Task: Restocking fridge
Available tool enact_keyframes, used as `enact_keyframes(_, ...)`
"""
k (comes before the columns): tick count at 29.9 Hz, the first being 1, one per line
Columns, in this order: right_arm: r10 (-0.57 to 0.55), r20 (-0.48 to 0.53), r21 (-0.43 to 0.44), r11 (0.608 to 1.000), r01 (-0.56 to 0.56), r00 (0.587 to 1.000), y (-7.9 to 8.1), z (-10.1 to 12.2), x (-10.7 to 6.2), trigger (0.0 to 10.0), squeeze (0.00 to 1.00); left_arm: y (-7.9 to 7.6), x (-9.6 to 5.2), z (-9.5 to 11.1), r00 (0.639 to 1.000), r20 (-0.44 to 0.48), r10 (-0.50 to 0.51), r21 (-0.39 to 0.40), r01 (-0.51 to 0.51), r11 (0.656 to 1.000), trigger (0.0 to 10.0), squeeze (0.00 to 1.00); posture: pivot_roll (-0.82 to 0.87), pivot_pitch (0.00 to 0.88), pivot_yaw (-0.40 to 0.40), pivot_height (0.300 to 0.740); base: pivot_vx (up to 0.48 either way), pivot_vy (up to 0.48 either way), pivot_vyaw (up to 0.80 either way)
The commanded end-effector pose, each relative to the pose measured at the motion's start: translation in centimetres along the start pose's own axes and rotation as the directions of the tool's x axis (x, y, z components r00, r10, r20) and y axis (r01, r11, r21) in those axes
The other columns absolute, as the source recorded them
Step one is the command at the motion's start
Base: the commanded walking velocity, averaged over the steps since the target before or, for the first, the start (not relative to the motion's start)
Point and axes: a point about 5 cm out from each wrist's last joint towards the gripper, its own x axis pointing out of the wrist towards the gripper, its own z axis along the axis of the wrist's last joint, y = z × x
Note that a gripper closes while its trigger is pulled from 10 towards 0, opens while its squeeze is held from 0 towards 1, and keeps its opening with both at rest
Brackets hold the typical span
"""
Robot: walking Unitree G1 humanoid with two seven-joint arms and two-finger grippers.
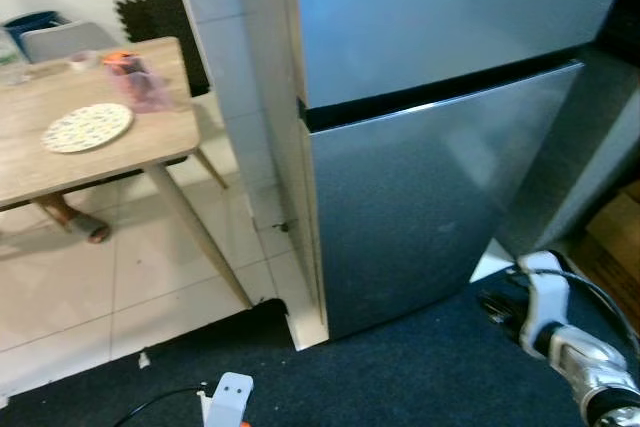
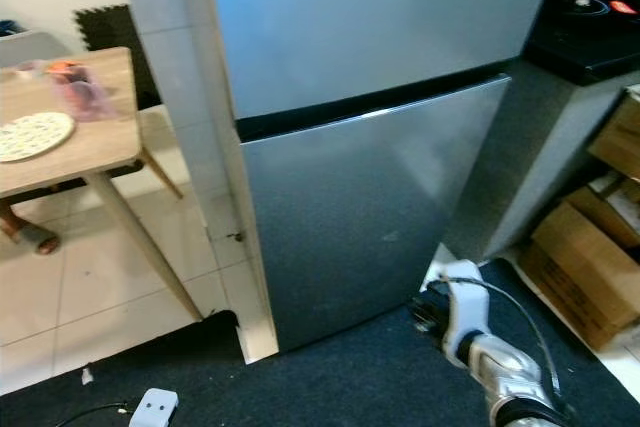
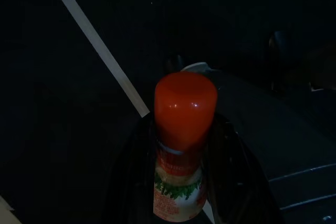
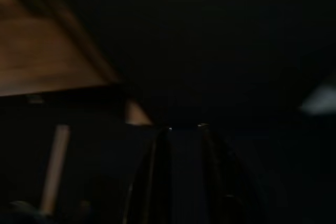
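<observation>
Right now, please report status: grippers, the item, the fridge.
Left gripper shut on red-capped bottle. Right gripper low, fingers nearly together, empty. Fridge doors both closed.

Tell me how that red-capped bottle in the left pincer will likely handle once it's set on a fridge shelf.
The red-capped bottle looks tall and narrow, so it may tip if nudged. Its glossy cap suggests smooth plastic, possibly slippery, though the left pincer has its fingers on both sides. Laid down, its round body would probably roll.
</observation>
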Motion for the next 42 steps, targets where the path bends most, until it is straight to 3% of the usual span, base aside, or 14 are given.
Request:
enact_keyframes(1, 0.063, 0.073, -0.016, 0.998, -0.062, 0.995, 0.3, 1.8, 0.6, 10.0, 1.0, 0.0, -0.1, -0.6, 1.0, -0.025, -0.006, -0.003, 0.006, 1.0, 10.0, 0.0, -0.05, 0.003, 0.015, 0.74, 0.0, 0.0, 0.0)
enact_keyframes(3, 0.167, 0.147, -0.052, 0.986, -0.161, 0.975, 0.8, 3.9, 1.1, 10.0, 1.0, 0.0, 0.0, -0.3, 1.0, -0.022, -0.008, -0.004, 0.008, 1.0, 10.0, 0.0, -0.05, 0.004, 0.015, 0.74, 0.0, 0.0, 0.0)
enact_keyframes(7, 0.42, 0.25, -0.144, 0.907, -0.396, 0.872, 2.2, 7.8, 0.9, 10.0, 1.0, -0.1, 0.0, -0.1, 1.0, -0.017, -0.01, -0.005, 0.01, 1.0, 10.0, 0.0, -0.05, 0.005, 0.014, 0.74, 0.0, 0.0, 0.0)
enact_keyframes(9, 0.42, 0.25, -0.144, 0.907, -0.396, 0.872, 2.2, 7.8, 0.9, 10.0, 1.0, -0.1, 0.0, -0.1, 1.0, -0.017, -0.01, -0.005, 0.01, 1.0, 10.0, 0.0, -0.05, 0.005, 0.014, 0.74, 0.0, 0.0, 0.0)
enact_keyframes(12, 0.601, 0.266, -0.248, 0.798, -0.549, 0.754, 3.3, 10.5, -0.5, 10.0, 1.0, -0.1, 0.0, 0.0, 1.0, -0.016, -0.011, -0.005, 0.011, 1.0, 10.0, 0.0, -0.05, 0.007, 0.015, 0.74, 0.0, 0.0, 0.0)
enact_keyframes(13, 0.639, 0.262, -0.281, 0.768, -0.576, 0.723, 3.6, 11.3, -0.9, 10.0, 1.0, -0.1, 0.0, 0.0, 1.0, -0.016, -0.012, -0.004, 0.012, 1.0, 10.0, 0.0, -0.05, 0.007, 0.015, 0.74, 0.0, 0.0, 0.0)
enact_keyframes(14, 0.639, 0.262, -0.281, 0.768, -0.576, 0.723, 3.6, 11.3, -0.9, 10.0, 1.0, -0.1, 0.0, 0.0, 1.0, -0.016, -0.012, -0.004, 0.012, 1.0, 10.0, 0.0, -0.05, 0.007, 0.015, 0.74, 0.0, 0.0, 0.0)
enact_keyframes(15, 0.694, 0.274, -0.331, 0.718, -0.612, 0.666, 4.2, 13.0, -1.4, 10.0, 1.0, 0.0, 0.0, 0.0, 1.0, -0.016, -0.013, -0.003, 0.013, 1.0, 10.0, 0.0, -0.06, 0.009, 0.015, 0.74, 0.0, 0.0, 0.0)
enact_keyframes(22, 0.766, 0.295, -0.405, 0.642, -0.651, 0.572, 5.6, 16.0, -2.0, 10.0, 1.0, -0.1, 0.0, 0.1, 1.0, -0.015, -0.017, -0.005, 0.017, 1.0, 10.0, 0.0, -0.06, 0.009, 0.015, 0.74, 0.0, 0.0, 0.0)
enact_keyframes(26, 0.744, 0.293, -0.515, 0.652, -0.557, 0.601, 6.9, 18.7, -0.5, 10.0, 1.0, -0.3, 0.1, 0.3, 1.0, -0.011, -0.024, -0.005, 0.024, 1.0, 10.0, 0.0, -0.06, 0.013, 0.01, 0.74, 0.0, 0.0, 0.0)
enact_keyframes(27, 0.731, 0.277, -0.547, 0.654, -0.523, 0.624, 7.3, 19.3, 0.2, 10.0, 0.64, -0.4, 0.1, 0.3, 1.0, -0.011, -0.027, -0.005, 0.027, 1.0, 10.0, 0.0, -0.06, 0.012, 0.003, 0.74, 0.0, 0.0, 0.0)
enact_keyframes(28, 0.714, 0.267, -0.563, 0.661, -0.496, 0.648, 7.6, 19.6, 0.9, 10.0, 0.0, -0.5, 0.1, 0.3, 1.0, -0.012, -0.029, -0.003, 0.029, 1.0, 10.0, 0.0, -0.06, 0.012, 0.003, 0.74, 0.0, 0.0, 0.0)
enact_keyframes(35, 0.662, 0.228, -0.602, 0.672, -0.431, 0.714, 8.7, 20.6, 2.7, 10.0, 0.0, -0.6, 0.2, 0.1, 0.999, -0.015, -0.034, 0.0, 0.034, 0.999, 10.0, 0.0, -0.06, 0.012, 0.003, 0.74, 0.0, 0.0, 0.0)
enact_keyframes(42, 0.631, 0.171, -0.668, 0.639, -0.381, 0.757, 10.4, 21.6, 5.0, 10.0, 0.0, -0.7, 0.1, 0.0, 0.999, -0.019, -0.036, 0.01, 0.036, 0.999, 10.0, 0.0, -0.05, 0.022, 0.001, 0.74, 0.0, 0.0, 0.0)
